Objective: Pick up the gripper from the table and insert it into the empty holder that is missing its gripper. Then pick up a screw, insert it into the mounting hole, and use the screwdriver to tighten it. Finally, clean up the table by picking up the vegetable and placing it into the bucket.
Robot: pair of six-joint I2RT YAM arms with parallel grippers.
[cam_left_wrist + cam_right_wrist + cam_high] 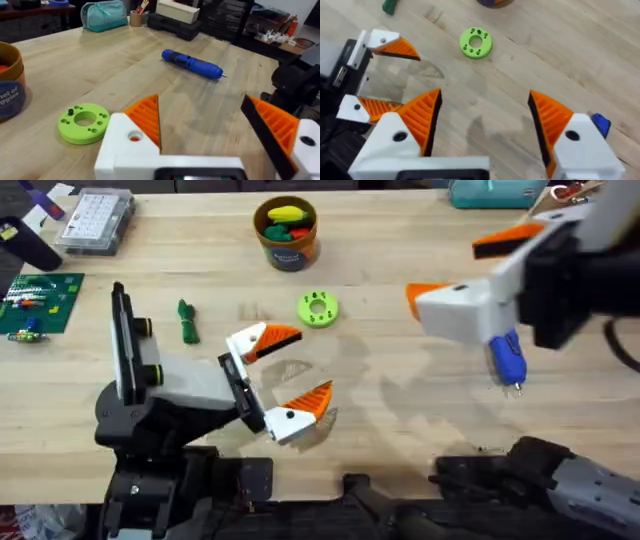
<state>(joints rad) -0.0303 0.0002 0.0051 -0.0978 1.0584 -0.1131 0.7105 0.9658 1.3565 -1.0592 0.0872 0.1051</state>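
Both white, orange-padded grippers, left (287, 379) and right (485, 112), gape empty; the lime-green round plastic disc (318, 308) looks light and stiff, best pinched across its rim.

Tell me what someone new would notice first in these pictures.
Probably the lime-green disc lying flat mid-table, just beyond the left end effector, whose orange-padded fingers stand open and empty. Next, the blue screwdriver lying under the raised right end effector, and the bucket of toy food at the far edge.
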